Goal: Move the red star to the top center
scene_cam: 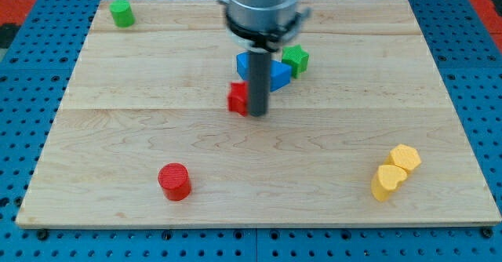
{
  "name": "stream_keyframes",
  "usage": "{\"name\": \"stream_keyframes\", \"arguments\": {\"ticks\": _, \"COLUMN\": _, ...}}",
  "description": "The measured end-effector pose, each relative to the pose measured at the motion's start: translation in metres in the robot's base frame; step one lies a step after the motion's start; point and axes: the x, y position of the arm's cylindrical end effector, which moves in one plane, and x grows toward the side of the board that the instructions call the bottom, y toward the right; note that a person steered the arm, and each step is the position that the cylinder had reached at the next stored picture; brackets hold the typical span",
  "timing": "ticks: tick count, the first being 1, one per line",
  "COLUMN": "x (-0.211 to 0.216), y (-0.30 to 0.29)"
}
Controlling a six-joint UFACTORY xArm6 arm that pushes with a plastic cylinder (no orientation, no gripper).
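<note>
The red star (238,98) lies near the middle of the wooden board (157,136), partly hidden by my rod. My tip (259,111) rests on the board, touching the star's right side. Just above and right of the tip sit a blue block (246,63), a blue triangle (279,76) and a green star (296,59), close together. The rod's mount covers the top centre of the board.
A green block (121,13) sits at the view's top left. A red cylinder (174,181) stands at the bottom left. Two yellow blocks (396,172) lie touching at the bottom right. Blue pegboard surrounds the board.
</note>
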Motion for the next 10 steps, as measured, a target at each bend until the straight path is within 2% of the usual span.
{"name": "stream_keyframes", "arguments": {"ticks": 1, "x": -0.087, "y": -0.023}}
{"name": "stream_keyframes", "arguments": {"ticks": 2, "x": -0.068, "y": 0.007}}
{"name": "stream_keyframes", "arguments": {"ticks": 4, "x": -0.018, "y": -0.035}}
{"name": "stream_keyframes", "arguments": {"ticks": 5, "x": -0.062, "y": -0.092}}
{"name": "stream_keyframes", "arguments": {"ticks": 6, "x": -0.072, "y": -0.061}}
{"name": "stream_keyframes", "arguments": {"ticks": 7, "x": 0.007, "y": -0.098}}
{"name": "stream_keyframes", "arguments": {"ticks": 8, "x": -0.023, "y": -0.059}}
{"name": "stream_keyframes", "arguments": {"ticks": 9, "x": -0.077, "y": -0.032}}
{"name": "stream_keyframes", "arguments": {"ticks": 10, "x": -0.047, "y": -0.04}}
